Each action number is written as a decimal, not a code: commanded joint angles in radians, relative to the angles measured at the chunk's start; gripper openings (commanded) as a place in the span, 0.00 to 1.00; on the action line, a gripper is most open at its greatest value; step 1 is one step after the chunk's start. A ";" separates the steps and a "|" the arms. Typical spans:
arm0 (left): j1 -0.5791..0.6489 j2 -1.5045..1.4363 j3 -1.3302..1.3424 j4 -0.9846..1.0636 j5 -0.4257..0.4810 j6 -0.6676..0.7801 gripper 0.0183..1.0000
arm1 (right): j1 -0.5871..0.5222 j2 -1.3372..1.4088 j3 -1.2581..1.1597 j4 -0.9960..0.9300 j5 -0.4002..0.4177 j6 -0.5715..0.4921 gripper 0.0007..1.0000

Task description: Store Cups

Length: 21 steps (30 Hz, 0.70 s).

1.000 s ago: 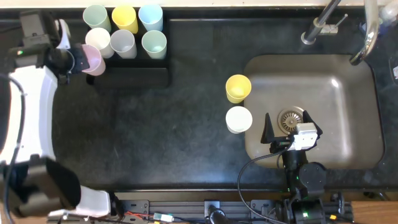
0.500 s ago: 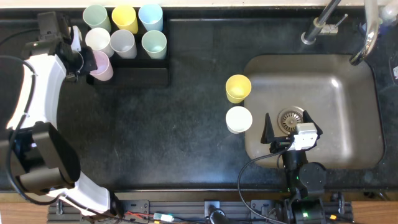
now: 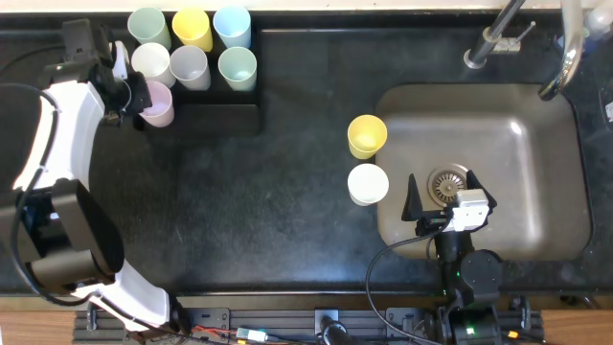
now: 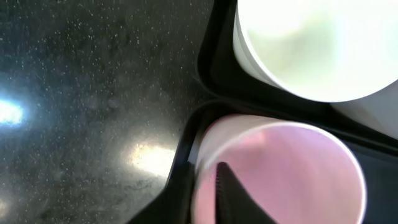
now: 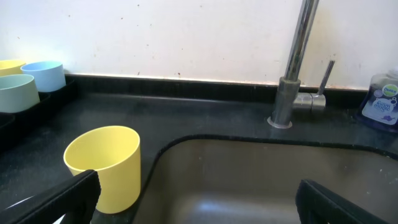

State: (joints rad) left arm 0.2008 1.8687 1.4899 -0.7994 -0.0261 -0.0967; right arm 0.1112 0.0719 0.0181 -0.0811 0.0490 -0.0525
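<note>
A dark surface [image 3: 287, 211] is carrying a tray [image 3: 220, 120] at left, a sink [image 3: 536, 125] at right. The left gripper [image 3: 129, 96] is letting go of a pink cup's rim in the tray; the right gripper [image 3: 442, 187] is gaping wide over the sink.

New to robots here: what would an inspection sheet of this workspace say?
Surface: dark speckled countertop.
Job's things: six cups upright in black tray; pink cup at the tray's left corner; yellow cup and white cup beside the sink.
Clutter: nothing seen.
Grippers: left gripper letting go of the pink cup's rim; right gripper open over the sink.
Cables: black cable near the sink's front rim.
Surroundings: faucet, soap bottle, pale wall.
</note>
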 commanded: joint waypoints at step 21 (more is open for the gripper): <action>-0.612 -0.103 0.661 -0.380 -0.264 -0.337 0.99 | -0.005 -0.009 -0.013 0.006 -0.004 0.000 1.00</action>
State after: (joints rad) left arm -0.2527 1.6867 2.0487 -1.1286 -0.2546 -0.2844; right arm 0.1112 0.0719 0.0181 -0.0818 0.0490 -0.0525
